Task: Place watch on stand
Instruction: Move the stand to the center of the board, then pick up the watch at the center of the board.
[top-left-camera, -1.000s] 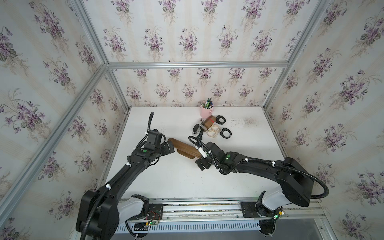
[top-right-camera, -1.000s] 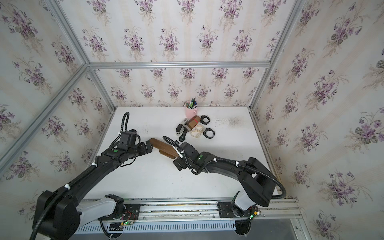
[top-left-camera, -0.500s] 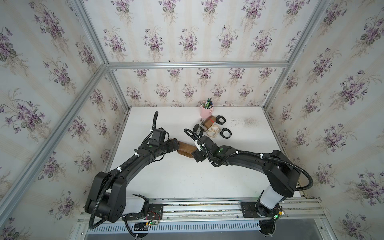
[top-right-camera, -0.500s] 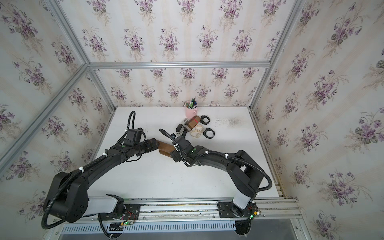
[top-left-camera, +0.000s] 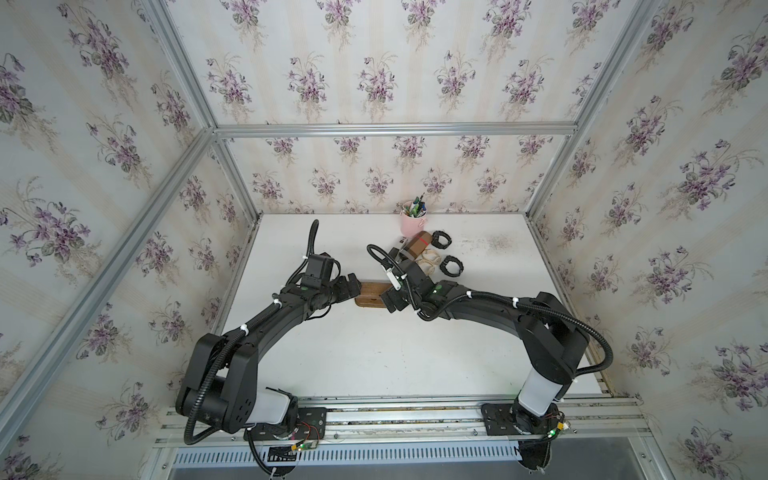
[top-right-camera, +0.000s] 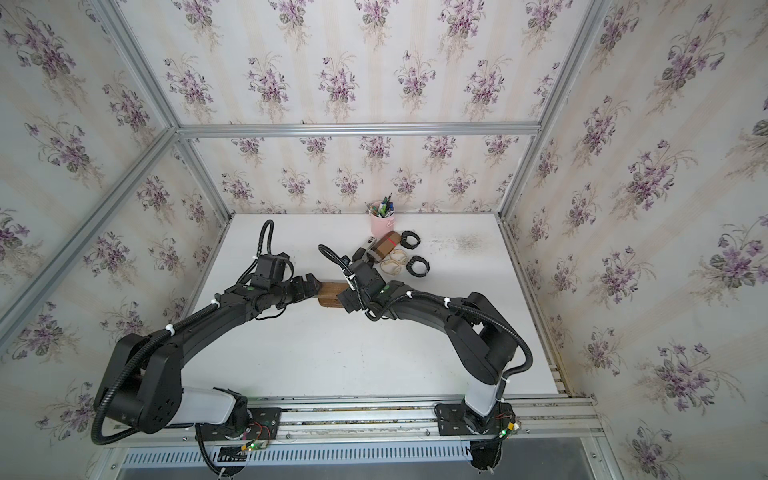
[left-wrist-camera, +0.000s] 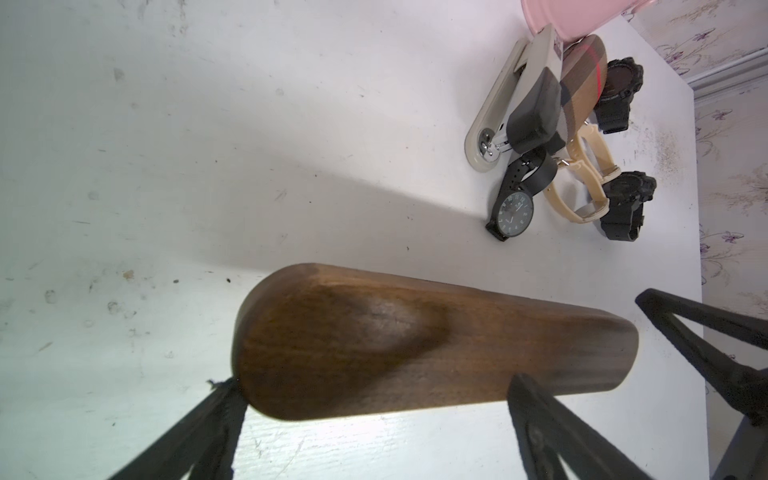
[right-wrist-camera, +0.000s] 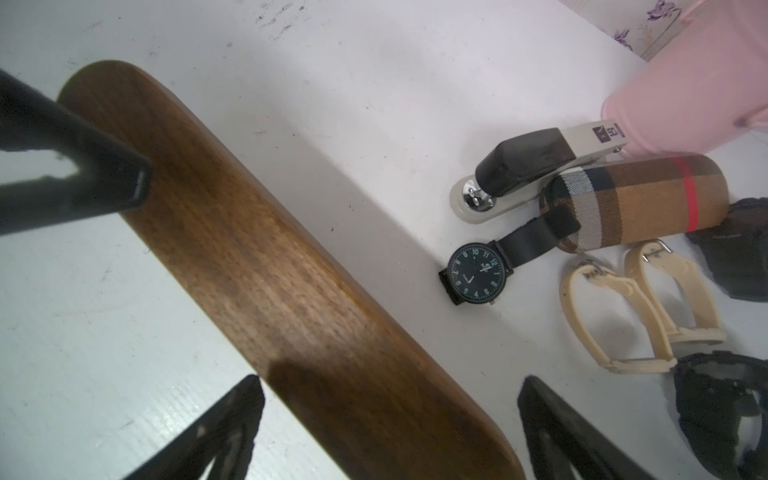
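Dark-brown wood of the stand (top-left-camera: 371, 295) midway across the table (top-left-camera: 374, 357), long axis left to right, one end within the spread, empty left gripper (top-left-camera: 352, 286), the other within the spread, empty right gripper (top-left-camera: 388, 299); black-dial watch (right-wrist-camera: 478, 274) just beyond, toward the far edge, nearer the right gripper.

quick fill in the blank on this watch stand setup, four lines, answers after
1. The left gripper and the right gripper both stand ____ at the stand.
2. The plaid cylinder bears a ____ stripe.
3. The pens stand in a ____ cup.
4. The round-dial watch lies off the stand, and its dial is ____.

Missing words: open; red; pink; black
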